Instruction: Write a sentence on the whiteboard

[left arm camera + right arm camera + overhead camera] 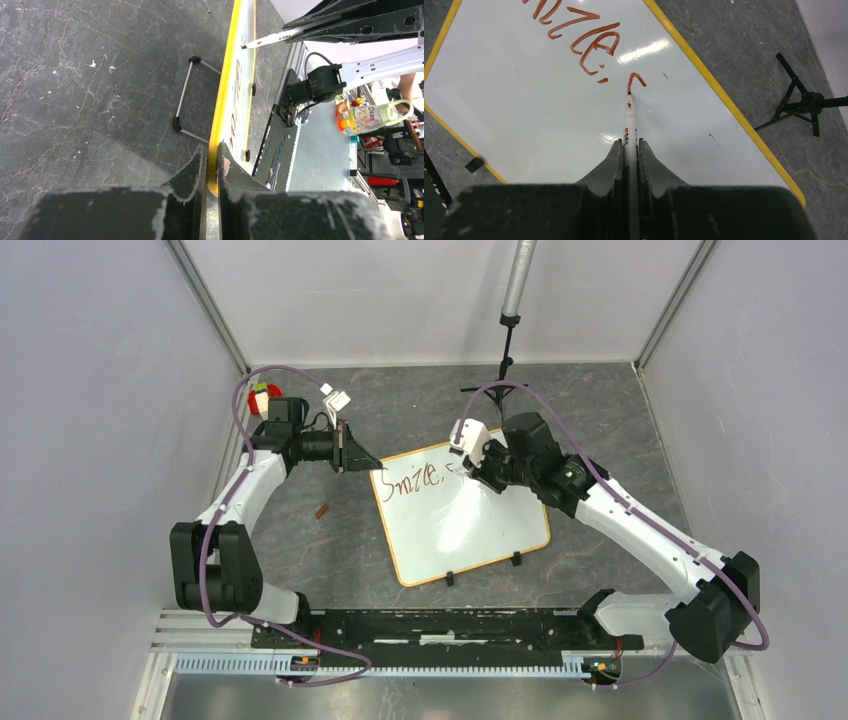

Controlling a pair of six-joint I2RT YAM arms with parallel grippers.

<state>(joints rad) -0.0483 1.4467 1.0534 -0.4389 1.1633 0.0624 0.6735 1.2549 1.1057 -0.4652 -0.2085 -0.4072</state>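
— Where is the whiteboard (470,530)?
— On the dark table (620,410), in the middle between both arms, with its two clips (450,578) on the near edge.
— And the left gripper (212,150)?
— Its fingers are pinched on the yellow frame (223,100), at the far-left corner of the board.
— The right gripper (629,146)?
— It is clamped narrowly around a white marker (629,117). The tip touches the board just right of the sentence (574,40), which reads only "Smile," with one small curved stroke beside it.

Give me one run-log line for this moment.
left gripper: shut on whiteboard | right gripper: shut on marker | sentence: "Smile," plus one stroke
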